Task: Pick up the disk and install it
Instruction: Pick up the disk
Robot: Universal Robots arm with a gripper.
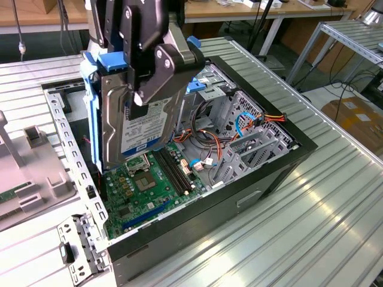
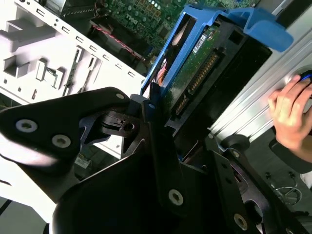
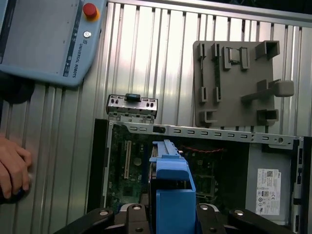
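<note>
exterior view, upright grey disk (image 1: 122,128), blue rails (image 1: 90,101), white-blue label (image 1: 143,130)

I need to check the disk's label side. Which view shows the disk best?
The exterior view: the disk stands upright, label showing. The second wrist view shows its circuit-board side; the first wrist view, its blue rail end-on.
</note>
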